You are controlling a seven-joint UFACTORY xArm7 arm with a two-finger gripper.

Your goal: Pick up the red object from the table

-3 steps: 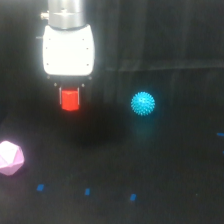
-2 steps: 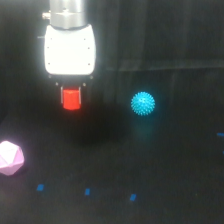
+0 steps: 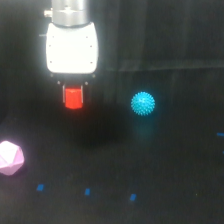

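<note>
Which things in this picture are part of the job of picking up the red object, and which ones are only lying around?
Part of the job:
- red object, between the fingers of the gripper
- table

Only lying around:
- cyan spiky ball
- pink polyhedron
- small blue marks

A robot test bench, it seems. The dark matte black table (image 3: 165, 165) carries small blue marks (image 3: 87, 191) below the white gripper (image 3: 73, 96).

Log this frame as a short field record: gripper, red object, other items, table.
gripper: below the white arm head, shut on the red object
red object: between the fingers; contact with the table cannot be told
blue ball: on the table, to the exterior view's right of the gripper, apart
pink polyhedron: at the view's left edge
table: black, small blue marks
</note>
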